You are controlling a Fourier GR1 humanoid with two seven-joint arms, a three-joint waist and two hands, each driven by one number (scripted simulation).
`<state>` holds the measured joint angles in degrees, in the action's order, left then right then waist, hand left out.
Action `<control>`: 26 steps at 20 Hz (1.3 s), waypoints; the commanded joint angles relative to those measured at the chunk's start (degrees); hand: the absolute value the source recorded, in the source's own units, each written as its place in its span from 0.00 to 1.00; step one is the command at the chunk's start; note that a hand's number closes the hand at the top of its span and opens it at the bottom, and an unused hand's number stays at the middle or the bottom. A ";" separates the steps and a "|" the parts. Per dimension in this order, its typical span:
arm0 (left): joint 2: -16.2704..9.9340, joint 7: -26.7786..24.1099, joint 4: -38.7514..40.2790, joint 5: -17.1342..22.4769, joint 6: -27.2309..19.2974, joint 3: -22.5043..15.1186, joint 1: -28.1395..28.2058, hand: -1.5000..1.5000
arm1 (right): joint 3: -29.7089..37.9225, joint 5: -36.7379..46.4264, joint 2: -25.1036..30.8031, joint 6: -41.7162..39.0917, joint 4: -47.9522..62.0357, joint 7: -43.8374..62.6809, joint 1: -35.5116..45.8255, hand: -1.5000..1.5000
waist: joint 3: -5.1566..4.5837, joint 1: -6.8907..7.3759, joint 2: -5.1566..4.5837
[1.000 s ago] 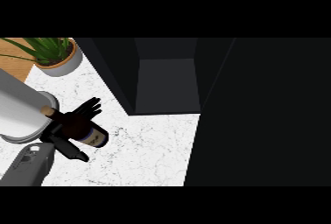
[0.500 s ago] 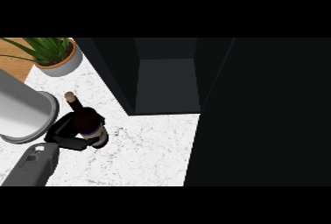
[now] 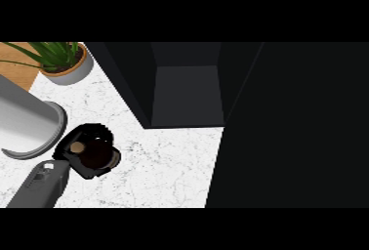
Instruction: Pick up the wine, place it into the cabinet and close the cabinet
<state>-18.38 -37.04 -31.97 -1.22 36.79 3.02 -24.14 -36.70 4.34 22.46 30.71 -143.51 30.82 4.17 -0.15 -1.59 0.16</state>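
The wine bottle (image 3: 99,157) is dark, with a tan cork top (image 3: 76,146), and I see it almost from above at the left over the white marble counter (image 3: 166,166). My left hand (image 3: 66,160) is curled round it, its black fingers wrapping the bottle's far side and hiding most of the body. The grey forearm (image 3: 39,188) comes in from the lower left corner. The dark cabinet (image 3: 130,83) stands behind and to the right, with its open grey interior (image 3: 187,95) facing me. My right hand shows nowhere.
A wide black panel (image 3: 288,127), apparently the cabinet's open door, fills the right half. A large grey cylinder (image 3: 25,122) stands just left of the bottle. A potted plant (image 3: 65,61) and a wooden board (image 3: 18,68) sit at the back left.
The left hand's fingers, spread over the bottle a second ago, have curled round it. The bottle now points its cork up at me and sits slightly lower in view.
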 commanded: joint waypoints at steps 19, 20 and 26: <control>17.65 6.38 -36.35 8.53 -18.57 -2.62 22.40 1.00 | 1.82 0.70 4.72 1.16 -11.35 1.22 -5.45 0.00 | 0.18 1.56 0.23; 17.97 6.22 -38.50 7.78 -18.01 -4.31 25.01 1.00 | 1.47 1.56 5.54 0.85 -11.33 -0.50 -7.58 0.00 | 0.19 1.45 0.23; 18.34 14.19 -47.05 11.08 -24.17 -10.63 26.02 1.00 | -1.93 3.43 5.94 1.81 -13.01 -2.84 -10.77 0.00 | 0.17 0.69 0.38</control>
<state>-0.59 -27.83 -73.14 7.91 16.14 -3.98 0.92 -35.63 3.84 27.09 31.95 -143.98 25.16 -1.17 0.03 -0.44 0.43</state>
